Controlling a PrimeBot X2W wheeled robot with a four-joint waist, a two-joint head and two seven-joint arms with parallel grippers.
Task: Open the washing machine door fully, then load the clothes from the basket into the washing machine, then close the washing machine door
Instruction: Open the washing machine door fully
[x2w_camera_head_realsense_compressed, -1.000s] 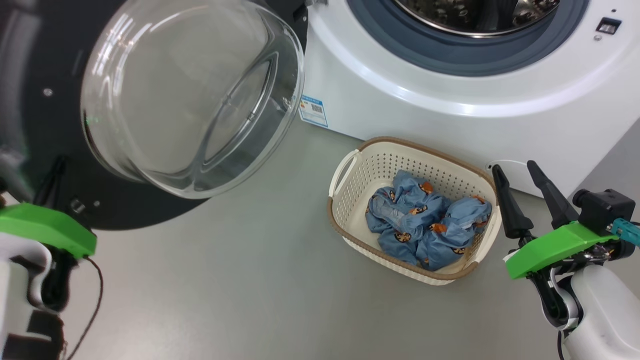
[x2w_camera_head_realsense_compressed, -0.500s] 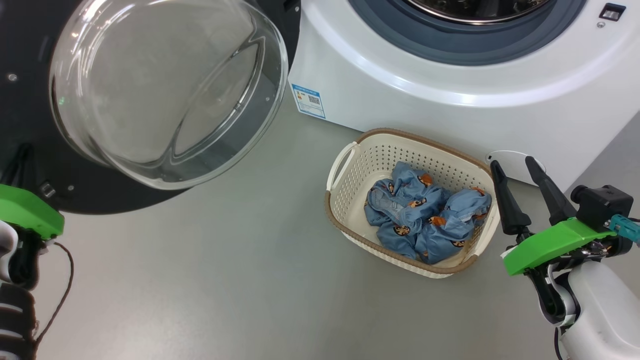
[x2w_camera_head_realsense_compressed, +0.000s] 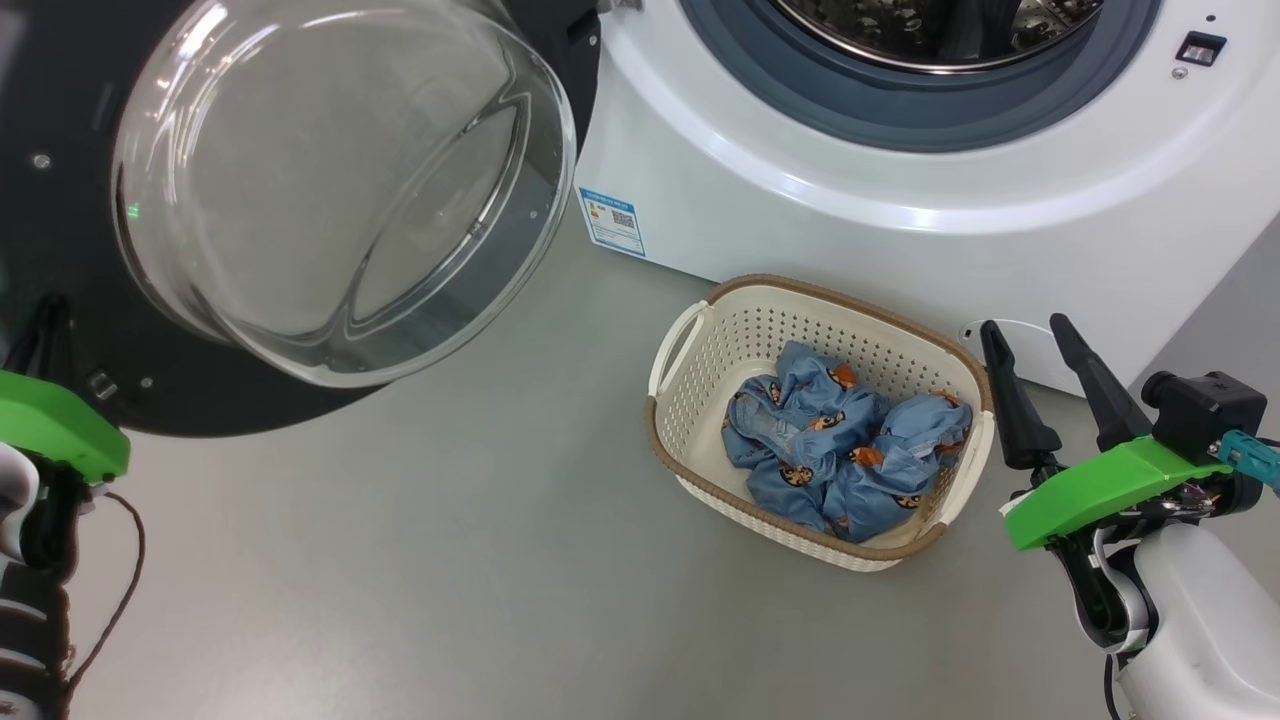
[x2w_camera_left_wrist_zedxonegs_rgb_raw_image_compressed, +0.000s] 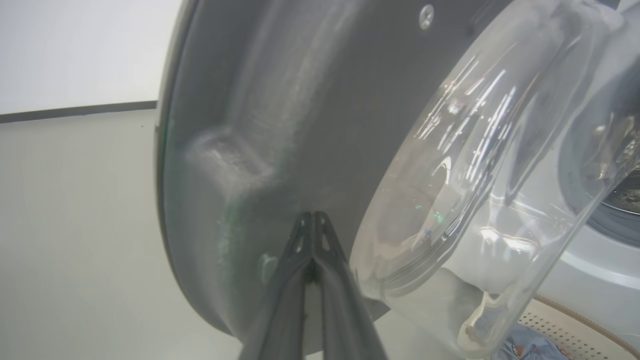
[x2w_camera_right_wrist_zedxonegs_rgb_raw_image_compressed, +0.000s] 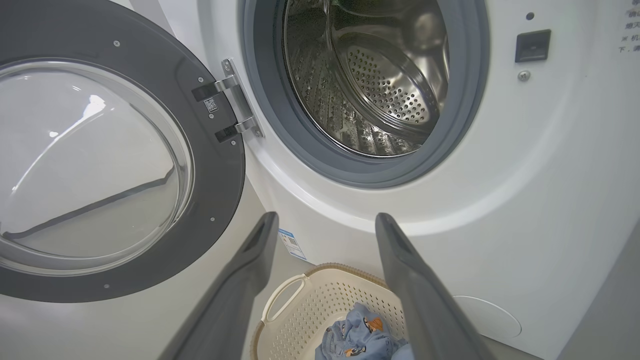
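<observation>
A: What can go wrong now?

B: The washing machine door (x2w_camera_head_realsense_compressed: 300, 200) hangs wide open on the left. The left gripper (x2w_camera_left_wrist_zedxonegs_rgb_raw_image_compressed: 312, 219) has its two fingers pressed tight together and holds nothing. Its tip is at the door's dark rim, just beside the glass bowl (x2w_camera_left_wrist_zedxonegs_rgb_raw_image_compressed: 480, 165). I cannot tell if it touches. If it pushes there, I think it can slip on the shiny rim and bump the glass.

A: And the other one?

B: The right gripper (x2w_camera_head_realsense_compressed: 1025, 328) has its fingers spread wide, with nothing in them. It hangs just beside the right end of the basket (x2w_camera_head_realsense_compressed: 760, 330). If it goes down crooked, a finger can hit the brown edge and tip the little basket, or shove it across the floor (x2w_camera_head_realsense_compressed: 450, 560).

A: Where are the clothes?

B: The clothes (x2w_camera_head_realsense_compressed: 840, 450) lie bunched up in the bottom of the basket, right in front of the washing machine (x2w_camera_head_realsense_compressed: 900, 230). In the head view they are to the left of the fingertips. In the right wrist view they peek out low down between the two fingers, but not in the grip.

A: Anything else?

B: A bundle grabbed by one corner may hang down, catch on the basket, or drop before it gets to the drum (x2w_camera_right_wrist_zedxonegs_rgb_raw_image_compressed: 380, 85).
</observation>
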